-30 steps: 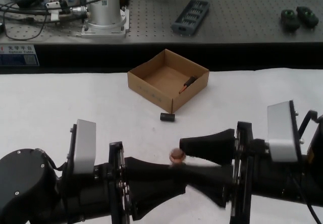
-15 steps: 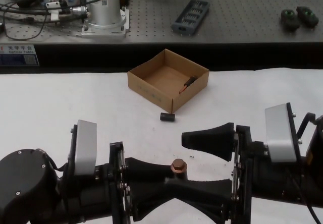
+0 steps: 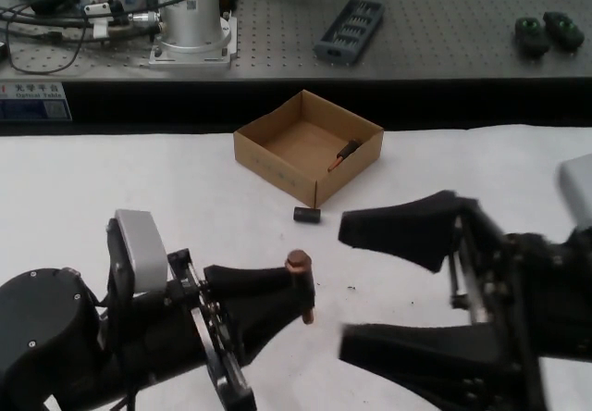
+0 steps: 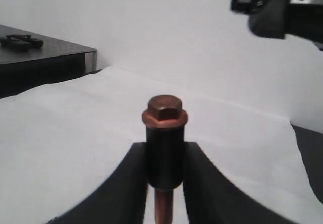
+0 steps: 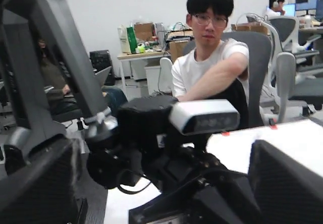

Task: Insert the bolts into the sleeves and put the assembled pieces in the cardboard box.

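My left gripper point(image 4: 164, 171) is shut on a black sleeve point(image 4: 164, 153) with a copper bolt point(image 4: 164, 110) pushed through it, hex head on top and shank poking out below. In the high view this assembled piece point(image 3: 302, 286) is held above the white cloth near the front. My right gripper point(image 3: 343, 284) stands open just to its right, apart from it. The cardboard box point(image 3: 277, 166) sits at mid-table with one assembled piece point(image 3: 344, 155) inside. A loose black sleeve point(image 3: 306, 215) lies just in front of the box.
A black perforated bench runs along the back with a metal post point(image 3: 190, 13), a blue-grey rack point(image 3: 350, 30) and two black parts point(image 3: 548, 33). The right wrist view looks at the left arm's camera point(image 5: 202, 115).
The right gripper has let go of the bolt, opened wide and drawn back to the right. The left gripper has swung left and turned with the bolt-and-sleeve piece in it.
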